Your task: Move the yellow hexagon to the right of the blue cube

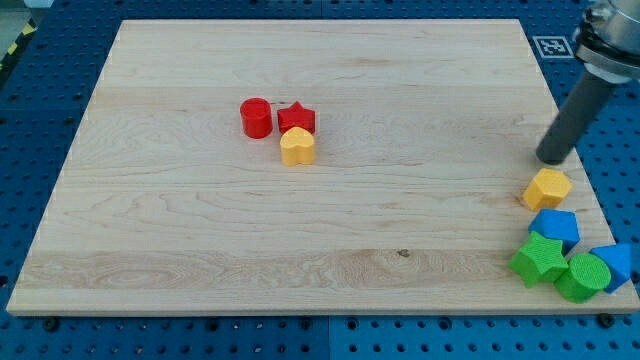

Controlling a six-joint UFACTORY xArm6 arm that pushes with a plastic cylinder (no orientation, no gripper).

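Yellow hexagon (pixel 547 188): sitting near the right edge of the wooden surface (pixel 300 250), at the top of a cluster of blocks in the view's lower right.
Blue blocks: one (pixel 555 228) is lying just below the hexagon, nearly touching it; another (pixel 615 265) is sitting further right, at the surface's corner. Which is the cube is hard to tell; shapes are unclear.
Green blocks: a star-like one (pixel 540 259) and a rounder one (pixel 582 277) are crowding below the blue ones.
Far group: red cylinder (pixel 256 117), red star (pixel 297 118) and a yellow heart-like block (pixel 297 146) are resting close together, upper left of centre.
Tip (pixel 551 157): hovering just above the hexagon in the view, slightly apart from its top edge.
Pincer: none fitted; only a bare rod is showing, so nothing is being gripped.
Handling (judgement): hexagon is looking small, rigid and light, likely sliding easily on smooth wood and prone to rotating under an off-centre push.
Contact choice (judgement): pushing squarely on a flat side, through the centre, is looking safest; little surface is remaining to the right.
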